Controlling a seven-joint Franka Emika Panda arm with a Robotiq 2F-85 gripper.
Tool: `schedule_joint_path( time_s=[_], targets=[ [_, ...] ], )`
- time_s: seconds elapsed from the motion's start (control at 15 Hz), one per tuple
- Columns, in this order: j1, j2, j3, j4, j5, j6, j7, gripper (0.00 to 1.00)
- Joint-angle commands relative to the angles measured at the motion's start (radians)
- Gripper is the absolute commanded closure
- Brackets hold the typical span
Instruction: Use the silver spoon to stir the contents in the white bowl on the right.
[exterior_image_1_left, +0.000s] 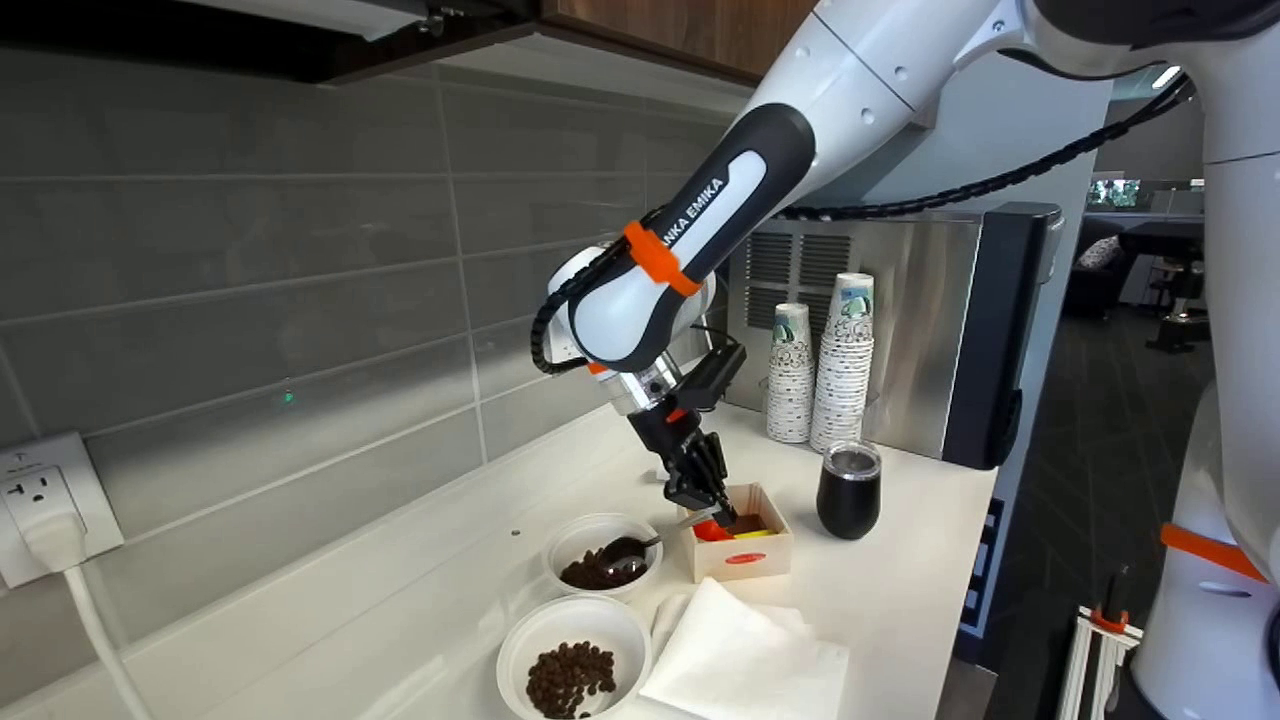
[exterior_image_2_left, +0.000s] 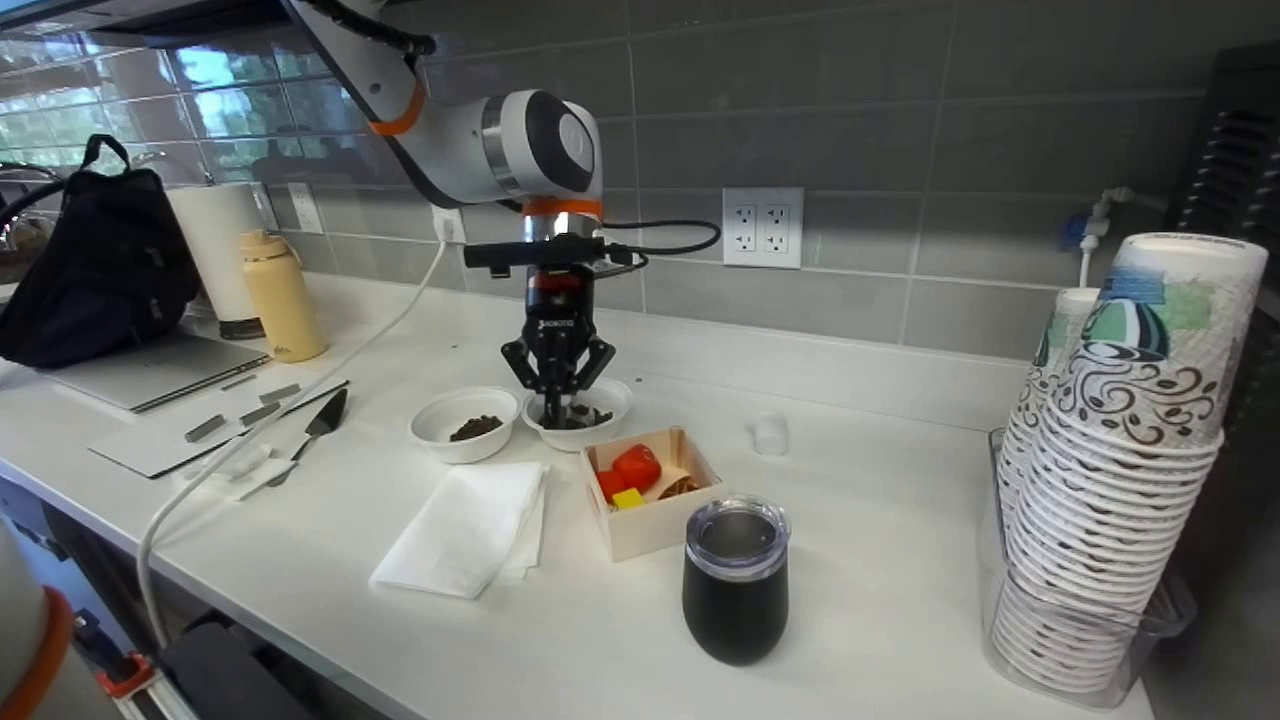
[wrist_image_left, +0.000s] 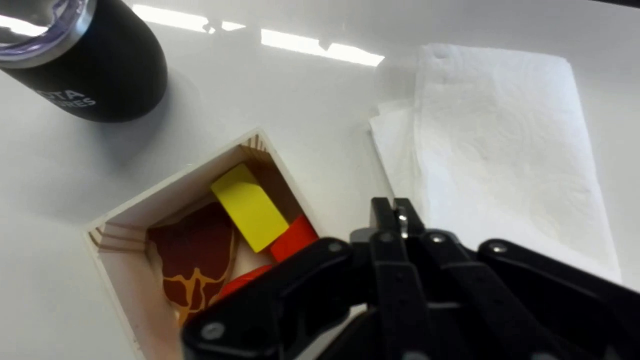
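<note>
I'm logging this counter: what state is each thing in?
gripper, shut on the silver spoon
silver spoon, tilted, head in the white bowl
white bowl, upright, partly filled
other white bowl, upright, partly filled
wooden box, open, partly filled
napkin, folded
black tumbler, upright, lidded
paper cups, stacked upside down
yellow bottle, upright, capped
laptop, shut
white cord, plugged in

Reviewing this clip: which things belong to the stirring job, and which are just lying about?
Job: gripper, silver spoon, white bowl at the spoon's head, brown pellets inside.

Lying about: other white bowl, wooden box, black tumbler, white napkins, paper cups, yellow bottle.
</note>
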Motion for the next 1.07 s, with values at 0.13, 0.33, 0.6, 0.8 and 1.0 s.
schedule_joint_path(
  time_s=[0.13, 0.33, 0.6, 0.8, 1.0],
  targets=[
    [-0.014, 0.030, 0.007, 0.051, 0.134, -0.031, -0.048, 0.99],
    [-0.010, 0.047, 0.006, 0.066, 0.160, -0.018, -0.033, 0.99],
    [-0.001, 0.060, 0.000, 0.071, 0.136, 0.045, 0.004, 0.99],
    [0.006, 0.064, -0.005, 0.070, 0.104, 0.103, 0.037, 0.99],
    [0.014, 0.061, -0.013, 0.067, 0.044, 0.122, 0.077, 0.99]
  ],
)
